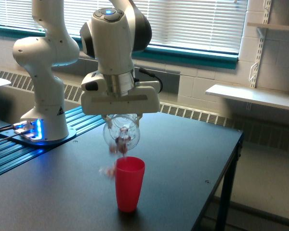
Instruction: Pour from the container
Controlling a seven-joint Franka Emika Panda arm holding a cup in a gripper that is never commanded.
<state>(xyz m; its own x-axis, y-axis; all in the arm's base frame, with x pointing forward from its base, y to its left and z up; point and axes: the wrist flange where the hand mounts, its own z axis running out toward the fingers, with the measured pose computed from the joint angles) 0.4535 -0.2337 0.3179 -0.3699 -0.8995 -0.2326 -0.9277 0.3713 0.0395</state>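
The gripper [121,118] clamps the clear container [121,132] tipped just above the red cup [129,183], where we judge its mouth should sit nearer the exterior view's right, since pieces [106,171] fall outside the rim

A dark table [183,154] holds a red cup [129,183] standing upright, just below the jaws and a bit to the exterior view's right

text: none readable | sign: black warning triangle on robot base [59,111]
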